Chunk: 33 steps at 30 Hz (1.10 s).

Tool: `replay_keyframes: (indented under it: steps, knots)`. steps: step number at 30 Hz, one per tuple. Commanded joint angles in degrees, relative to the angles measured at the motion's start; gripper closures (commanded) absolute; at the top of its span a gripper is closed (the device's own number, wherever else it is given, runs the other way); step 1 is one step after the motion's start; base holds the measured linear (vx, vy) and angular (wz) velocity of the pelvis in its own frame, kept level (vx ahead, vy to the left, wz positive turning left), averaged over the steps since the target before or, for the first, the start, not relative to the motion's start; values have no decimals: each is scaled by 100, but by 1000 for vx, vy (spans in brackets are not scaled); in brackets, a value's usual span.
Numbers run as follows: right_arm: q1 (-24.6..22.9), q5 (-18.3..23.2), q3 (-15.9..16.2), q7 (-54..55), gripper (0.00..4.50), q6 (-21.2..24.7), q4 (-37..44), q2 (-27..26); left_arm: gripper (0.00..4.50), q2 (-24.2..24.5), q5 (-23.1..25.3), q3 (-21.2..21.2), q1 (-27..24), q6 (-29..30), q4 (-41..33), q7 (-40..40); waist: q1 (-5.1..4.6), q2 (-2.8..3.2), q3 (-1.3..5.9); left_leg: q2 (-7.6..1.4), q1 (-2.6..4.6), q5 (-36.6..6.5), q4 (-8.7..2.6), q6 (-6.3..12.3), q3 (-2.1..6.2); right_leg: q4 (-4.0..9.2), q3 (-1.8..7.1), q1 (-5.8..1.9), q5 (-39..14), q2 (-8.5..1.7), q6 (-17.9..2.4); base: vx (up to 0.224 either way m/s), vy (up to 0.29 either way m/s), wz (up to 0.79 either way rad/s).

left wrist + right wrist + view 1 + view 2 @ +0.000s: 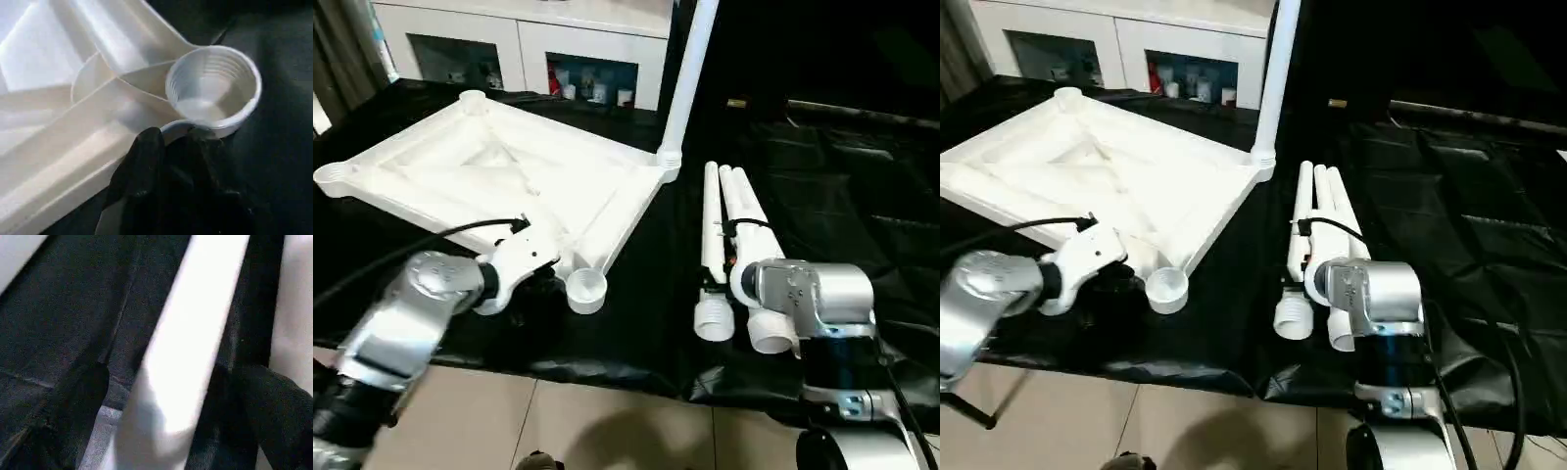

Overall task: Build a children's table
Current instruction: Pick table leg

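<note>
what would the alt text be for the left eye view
An upturned white tabletop lies on a black-draped work table with one leg already standing in its right corner socket. The left gripper is at the empty near socket; the open right gripper reaches over the loose legs beside it.

Home-like room: white glass-door cabinet (524, 49), tiled floor (607, 431).

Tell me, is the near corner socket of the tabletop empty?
Empty: the near corner socket shows its ribbed inside and bare bottom, no leg in it.

Silver forearms (406, 313), black cables, black fingers (142, 166)
</note>
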<state>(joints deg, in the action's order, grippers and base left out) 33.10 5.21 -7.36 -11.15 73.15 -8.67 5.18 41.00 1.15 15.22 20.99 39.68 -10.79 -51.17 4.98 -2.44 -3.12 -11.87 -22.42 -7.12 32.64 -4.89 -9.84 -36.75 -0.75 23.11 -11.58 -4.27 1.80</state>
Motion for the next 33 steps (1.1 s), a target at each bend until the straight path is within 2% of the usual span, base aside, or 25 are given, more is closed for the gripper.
replay_keyframes:
  steps: [1, 4, 5, 6, 7, 9, 10, 11, 14, 16, 17, 19, 20, 24, 27, 28, 29, 31, 33]
  knots:
    - [67, 29, -12, 28, 4, -80, -271, 32, 336, 109, -220, -123, -37, 24, -376, -265, -21, 69, 372, -3, 191, -1867, -356, -634, -18, 489, 105, -118, -1360, -173, -757, 0, 0, 0]
    - [67, 4, 52, 13, 29, -163, -461, 61, 336, 156, -326, -164, -43, 116, -562, -349, -10, 96, 366, -10, 211, -1943, -351, -653, -22, 488, 107, -96, -1425, -176, -767, 0, 0, 0]
    - [66, -3, 70, 8, 39, -201, -539, 69, 336, 165, -365, -186, -34, 160, -634, -374, -10, 36, 363, -12, 199, -1935, -355, -638, -27, 496, 104, -105, -1460, -181, -756, 0, 0, 0]
    - [67, -4, 70, 11, 39, -212, -559, 68, 336, 166, -380, -192, -30, 178, -656, -382, -3, 66, 354, -9, 195, -1958, -361, -644, -20, 492, 106, -105, -1562, -188, -727, 0, 0, 0]
    - [85, 2, 56, 21, 55, -288, -716, 62, 336, 168, -500, -228, 4, 326, -817, -442, -7, 44, 358, -10, 197, -1980, -360, -651, -17, 490, 103, -104, -1656, -196, -707, 0, 0, 0]
    - [88, 2, 51, 25, 65, -296, -733, 59, 336, 166, -515, -229, 9, 343, -835, -450, -14, 49, 349, -8, 201, -2043, -360, -654, -19, 510, 105, -89, -1752, -190, -666, 0, 0, 0]
    - [158, 30, -67, 93, 79, -384, -971, -3, 336, 152, -694, -235, 82, 556, -1008, -527, -15, 22, 354, -7, 207, -2092, -358, -651, -17, 520, 105, -84, -1873, -195, -629, 0, 0, 0]
    - [175, 39, -92, 107, 79, -400, -1019, -14, 336, 155, -723, -237, 92, 588, -1032, -536, -19, 31, 358, -7, 213, -2106, -353, -664, -16, 509, 104, -79, -1884, -196, -639, 0, 0, 0]
    - [213, 56, -137, 124, 117, -442, -1098, -31, 336, 172, -692, -228, 122, 566, -1009, -521, -22, 23, 343, 0, 210, -2205, -357, -672, -14, 538, 106, -64, -2014, -184, -581, 0, 0, 0]
    - [245, 65, -203, 173, 122, -503, -1170, -54, 336, 202, -667, -217, 149, 566, -988, -509, -19, 18, 350, 0, 209, -2240, -357, -682, -7, 546, 105, -65, -2122, -196, -535, 0, 0, 0]
    - [281, 96, -294, 212, 142, -562, -1252, -81, 319, 230, -680, -223, 182, 617, -969, -517, -15, 34, 352, -2, 217, -2256, -358, -688, -2, 545, 102, -60, -2134, -194, -519, 0, 0, 0]
    - [322, 133, -400, 272, 142, -663, -1359, -109, 319, 260, -715, -257, 234, 756, -946, -520, -18, 32, 359, 4, 227, -2288, -351, -709, -2, 539, 98, -47, -2091, -182, -544, 0, 0, 0]
    - [332, 142, -434, 297, 160, -700, -1385, -119, 303, 269, -732, -280, 256, 824, -934, -518, -17, 29, 358, 3, 223, -2282, -354, -706, 0, 540, 97, -51, -2070, -183, -549, 0, 0, 0]
    - [325, 151, -495, 359, 178, -757, -1379, -148, 282, 274, -739, -324, 288, 865, -911, -487, -19, 28, 363, 2, 216, -2244, -357, -703, -2, 532, 97, -59, -2007, -183, -561, 0, 0, 0]
    - [302, 186, -620, 453, 214, -865, -1359, -203, 261, 187, -756, -487, 441, 826, -791, -319, -14, 14, 366, 2, 209, -2189, -359, -701, -10, 520, 98, -67, -1899, -175, -579, 0, 0, 0]
    - [302, 186, -620, 453, 219, -865, -1359, -203, 255, 187, -756, -487, 441, 826, -791, -319, -3, 22, 370, 1, 227, -2208, -353, -706, -10, 524, 98, -55, -1900, -177, -573, 0, 0, 0]
    - [285, 220, -748, 555, 225, -1019, -1343, -265, 244, 40, -796, -631, 583, 811, -677, -149, -12, -17, 369, -2, 214, -2183, -356, -697, -13, 523, 97, -67, -1882, -177, -575, 0, 0, 0]
    - [253, 277, -908, 673, 234, -1251, -1311, -356, 231, -172, -825, -782, 754, 773, -521, 73, -7, 8, 378, 1, 222, -2166, -343, -723, -16, 517, 99, -60, -1807, -184, -604, 0, 0, 0]
    - [226, 378, -1113, 805, 255, -1548, -1278, -460, 216, -401, -864, -926, 925, 747, -360, 309, -11, 0, 385, 5, 198, -2102, -355, -723, -3, 504, 86, -91, -1732, -186, -590, 0, 0, 0]
